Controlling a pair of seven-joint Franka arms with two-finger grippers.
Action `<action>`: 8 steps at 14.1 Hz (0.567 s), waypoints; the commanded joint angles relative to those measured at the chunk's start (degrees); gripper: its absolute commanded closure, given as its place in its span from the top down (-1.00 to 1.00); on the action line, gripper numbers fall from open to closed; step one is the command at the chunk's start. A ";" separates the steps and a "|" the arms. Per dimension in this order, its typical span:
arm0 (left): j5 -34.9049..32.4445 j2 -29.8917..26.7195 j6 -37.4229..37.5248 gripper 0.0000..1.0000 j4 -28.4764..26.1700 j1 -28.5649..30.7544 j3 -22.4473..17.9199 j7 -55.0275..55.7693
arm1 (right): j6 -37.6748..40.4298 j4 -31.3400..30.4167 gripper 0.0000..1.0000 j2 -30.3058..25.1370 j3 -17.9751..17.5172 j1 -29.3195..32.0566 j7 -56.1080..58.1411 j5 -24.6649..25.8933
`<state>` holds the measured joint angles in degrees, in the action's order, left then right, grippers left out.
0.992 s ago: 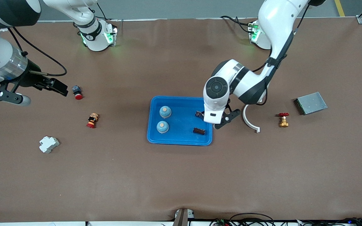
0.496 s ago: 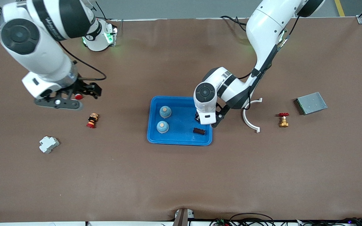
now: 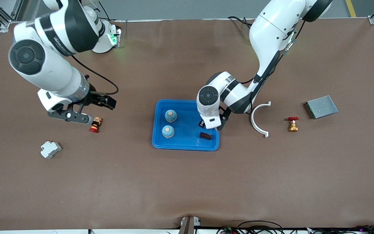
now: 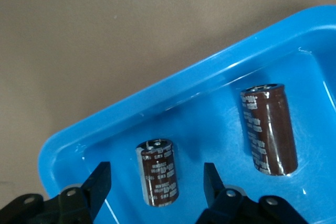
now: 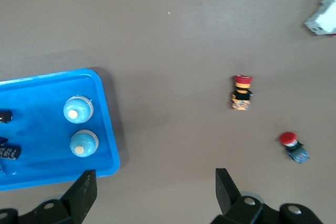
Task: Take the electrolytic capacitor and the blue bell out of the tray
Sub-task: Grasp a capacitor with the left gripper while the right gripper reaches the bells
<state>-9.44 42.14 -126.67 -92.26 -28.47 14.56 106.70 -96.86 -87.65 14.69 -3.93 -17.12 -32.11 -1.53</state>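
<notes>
Left gripper (image 4: 156, 179) is down inside the blue tray (image 3: 187, 145), at the corner toward the left arm's end. Fingers (image 4: 100, 182) stand either side of the smaller brown capacitor (image 4: 157, 170) with gaps showing on both sides, so partly open and not gripping yet; looks lined up to pinch it across its body. A second, longer capacitor (image 4: 269, 128) lies in the tray just beside it, clear of the fingers. Two blue bells (image 3: 170, 115) (image 3: 168, 131) sit in the tray toward the right arm's end, untouched.

Right gripper (image 5: 152, 190) hangs wide open and empty above bare table near a small red-and-yellow button (image 3: 95, 124), probably heading to the bells next.

Off the tray: white curved strip (image 3: 259, 121), brass valve (image 3: 292, 124), grey metal box (image 3: 321, 106), white block (image 3: 50, 149).
</notes>
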 commanded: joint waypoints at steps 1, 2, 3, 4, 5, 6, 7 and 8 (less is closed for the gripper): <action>-1.11 0.66 -2.17 0.53 -0.91 -0.27 -0.15 1.76 | -5.34 -1.99 1.00 1.48 -0.02 -2.12 -4.52 -1.10; -1.11 0.75 -2.52 0.52 -0.91 -0.18 -0.15 2.28 | -6.93 -2.43 1.00 1.83 -0.11 -3.08 -6.54 -1.19; -1.11 0.92 -2.70 0.51 -1.00 -0.18 -0.15 2.46 | -7.55 -2.44 1.00 2.79 -0.11 -4.31 -8.13 -1.19; -1.11 1.01 -2.70 0.43 -1.00 -0.27 -0.15 2.46 | -8.08 -2.44 1.00 3.75 -0.02 -5.19 -10.23 -1.19; -1.11 1.01 -2.70 0.26 -1.00 -0.18 -0.15 2.46 | -8.69 -2.44 1.00 4.55 -0.02 -6.42 -12.08 -1.19; -1.11 1.01 -2.70 -0.01 -1.00 -0.27 -0.15 2.46 | -9.05 -2.44 1.00 5.08 -0.02 -7.13 -13.14 -1.28; -1.11 1.01 -2.70 -0.27 -0.91 -0.27 -0.15 2.46 | -9.84 -2.44 1.00 6.04 -0.02 -7.74 -14.11 -1.19; -1.11 0.93 -2.70 -0.47 -0.91 -0.27 -0.15 2.46 | -10.71 -2.44 1.00 6.92 -0.02 -8.18 -14.64 -1.19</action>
<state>-9.44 43.47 -128.64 -92.85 -28.47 14.55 107.92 -106.13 -90.03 20.35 -4.27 -24.50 -44.88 -2.12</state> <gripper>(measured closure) 0.573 0.000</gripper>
